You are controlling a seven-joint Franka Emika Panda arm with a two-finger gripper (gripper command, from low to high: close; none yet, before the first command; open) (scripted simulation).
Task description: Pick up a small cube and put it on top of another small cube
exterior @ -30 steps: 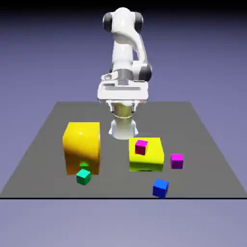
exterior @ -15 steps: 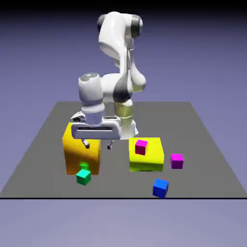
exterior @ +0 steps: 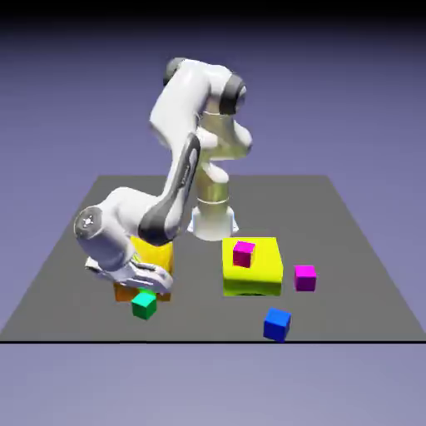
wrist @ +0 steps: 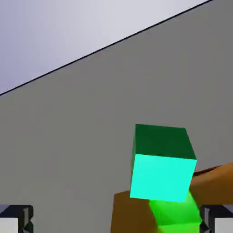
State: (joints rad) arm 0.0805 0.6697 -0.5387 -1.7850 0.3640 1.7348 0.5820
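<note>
We see the table (exterior: 349,250) filling the exterior view's middle, the arm (exterior: 179,166) bending down to lower left. Two yellow blocks (exterior: 254,266) sit mid-frame, one mostly behind the hand. The gripper (wrist: 116,218) is spread wide, holding nothing. The green cube (exterior: 144,304) rests on the table at lower left, just below the hand.

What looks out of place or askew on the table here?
Nothing spilled or damaged. One oddity: a magenta cube already sits on the right yellow block. The green cube rests on the table, gripper beside it.
</note>
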